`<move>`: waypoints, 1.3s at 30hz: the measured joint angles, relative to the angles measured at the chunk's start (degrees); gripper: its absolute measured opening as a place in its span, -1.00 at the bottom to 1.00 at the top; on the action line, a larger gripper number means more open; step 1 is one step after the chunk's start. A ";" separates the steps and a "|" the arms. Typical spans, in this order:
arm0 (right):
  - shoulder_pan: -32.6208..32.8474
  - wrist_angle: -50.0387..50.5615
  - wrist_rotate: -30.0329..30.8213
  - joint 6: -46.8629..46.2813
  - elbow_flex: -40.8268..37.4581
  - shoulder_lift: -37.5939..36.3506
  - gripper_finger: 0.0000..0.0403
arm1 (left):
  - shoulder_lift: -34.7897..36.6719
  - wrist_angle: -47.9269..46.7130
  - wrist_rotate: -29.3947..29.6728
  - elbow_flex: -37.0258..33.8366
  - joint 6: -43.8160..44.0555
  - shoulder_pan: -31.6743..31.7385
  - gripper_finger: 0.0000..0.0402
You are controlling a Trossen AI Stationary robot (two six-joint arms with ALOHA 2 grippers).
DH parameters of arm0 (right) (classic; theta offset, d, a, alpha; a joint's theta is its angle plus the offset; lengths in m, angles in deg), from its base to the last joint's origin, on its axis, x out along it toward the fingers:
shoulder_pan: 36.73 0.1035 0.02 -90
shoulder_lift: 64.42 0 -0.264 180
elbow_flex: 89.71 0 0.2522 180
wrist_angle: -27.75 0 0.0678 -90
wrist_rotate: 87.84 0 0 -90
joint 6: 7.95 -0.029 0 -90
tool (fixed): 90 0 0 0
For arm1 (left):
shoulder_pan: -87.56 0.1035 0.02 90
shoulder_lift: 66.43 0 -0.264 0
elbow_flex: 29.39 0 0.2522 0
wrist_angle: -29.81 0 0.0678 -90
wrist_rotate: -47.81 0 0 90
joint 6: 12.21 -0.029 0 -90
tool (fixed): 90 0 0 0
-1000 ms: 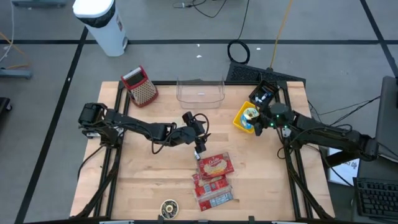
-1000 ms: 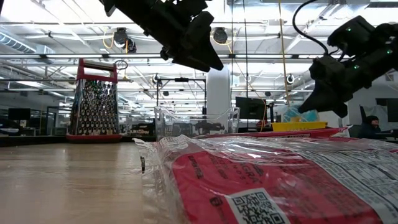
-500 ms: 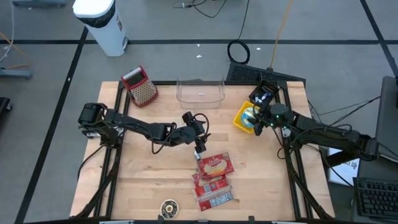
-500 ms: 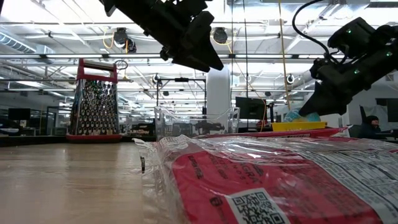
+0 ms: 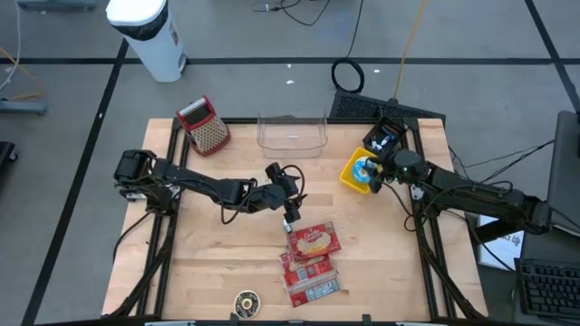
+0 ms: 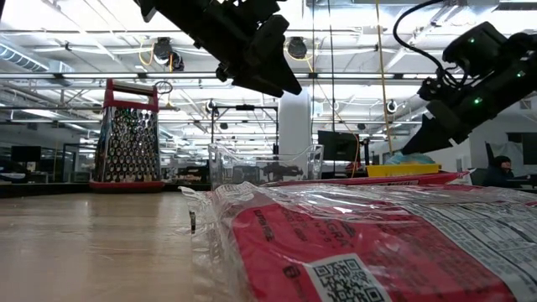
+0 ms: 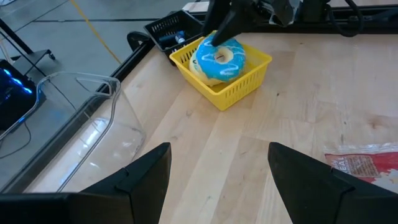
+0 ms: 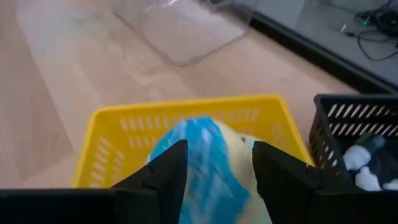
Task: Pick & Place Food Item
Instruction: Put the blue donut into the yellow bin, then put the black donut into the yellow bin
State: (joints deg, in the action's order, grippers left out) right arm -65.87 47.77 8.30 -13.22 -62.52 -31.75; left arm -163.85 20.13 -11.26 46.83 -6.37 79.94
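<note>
Left wrist view shows the doughnut (image 7: 221,58), blue-iced, lying inside the yellow basket (image 7: 239,88) near the table's right edge toward its far side. The right gripper (image 8: 214,163) sits just above it with its fingers spread to either side and not pinching it, so the food item looks placed and the grip let go. What seems left is for that arm to lift clear.

A black bin (image 5: 388,138) stands just beside the basket at the far right corner, so room there is tight; lifting straight up looks the safest way out. A clear tub (image 5: 292,132) sits at the far edge, a grater (image 5: 205,125) near the far left corner. The left gripper (image 5: 288,210) hangs spread and empty over mid-table, above red packets (image 5: 311,259) toward the near edge. Bare wood lies between basket and packets.
</note>
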 joint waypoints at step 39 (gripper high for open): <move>0.02 -18.45 -19.78 -5.58 0.00 0.02 -0.23 | 0.38 -29.64 -35.00 -0.02 49.71 -30.16 0.35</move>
State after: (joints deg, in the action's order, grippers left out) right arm -65.85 29.32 -11.48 -18.80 -62.52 -31.73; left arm -163.47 -9.51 -46.26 46.81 43.35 49.78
